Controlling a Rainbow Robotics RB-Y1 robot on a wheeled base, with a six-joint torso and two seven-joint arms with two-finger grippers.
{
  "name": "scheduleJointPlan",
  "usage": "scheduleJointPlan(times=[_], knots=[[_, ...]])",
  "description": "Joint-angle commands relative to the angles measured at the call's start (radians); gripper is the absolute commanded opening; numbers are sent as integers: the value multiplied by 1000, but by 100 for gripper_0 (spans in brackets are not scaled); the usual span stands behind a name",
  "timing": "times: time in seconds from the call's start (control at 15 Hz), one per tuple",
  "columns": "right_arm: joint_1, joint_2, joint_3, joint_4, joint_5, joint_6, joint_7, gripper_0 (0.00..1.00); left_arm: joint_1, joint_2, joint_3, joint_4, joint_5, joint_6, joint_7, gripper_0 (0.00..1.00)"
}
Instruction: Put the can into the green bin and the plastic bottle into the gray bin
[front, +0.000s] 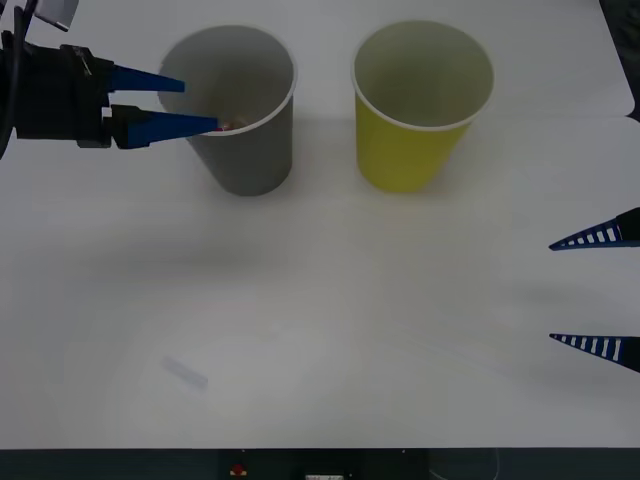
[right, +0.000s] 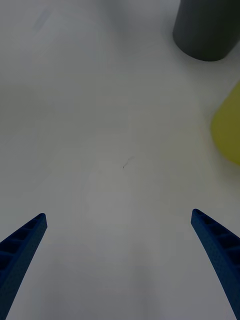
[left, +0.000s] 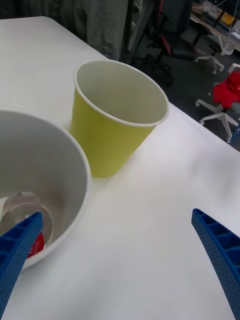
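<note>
The gray bin (front: 245, 150) stands upright at the back left, with the green bin (front: 405, 150) upright beside it. My left gripper (front: 200, 105) hovers open at the gray bin's rim, one finger over the opening and one at its near edge. In the left wrist view the plastic bottle (left: 22, 210), clear with a red cap, lies inside the gray bin (left: 82, 170), free of the open left gripper (left: 116, 216). A pink trace of the bottle (front: 228, 125) shows past the rim. The can is out of view. My right gripper (front: 552, 292) waits open at the right edge.
The white table (front: 320, 300) spreads bare in front of both bins, with a faint smudge (front: 185, 372) near the front left. Beyond the table's far edge (left: 200, 125) stand office chairs (left: 220, 100). The right wrist view has the gray bin (right: 205, 25) and green bin (right: 230, 130) far from the fingers.
</note>
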Motion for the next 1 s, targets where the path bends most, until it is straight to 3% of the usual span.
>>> scheduleJointPlan(times=[0.07, 0.27, 0.6, 1.0], knots=[[0, 0, 0, 0, 0, 0, 0, 100, 147, 4, 110, -82, 10, -76, -77, 100], [0, 0, 0, 0, 0, 0, 0, 100, 247, 2, 220, -121, 10, -222, -108, 100], [0, 0, 0, 0, 0, 0, 0, 100, 376, 2, 350, -125, 0, -366, -280, 100], [0, 0, 0, 0, 0, 0, 0, 100, 551, 2, 421, -162, -27, -382, -491, 100]])
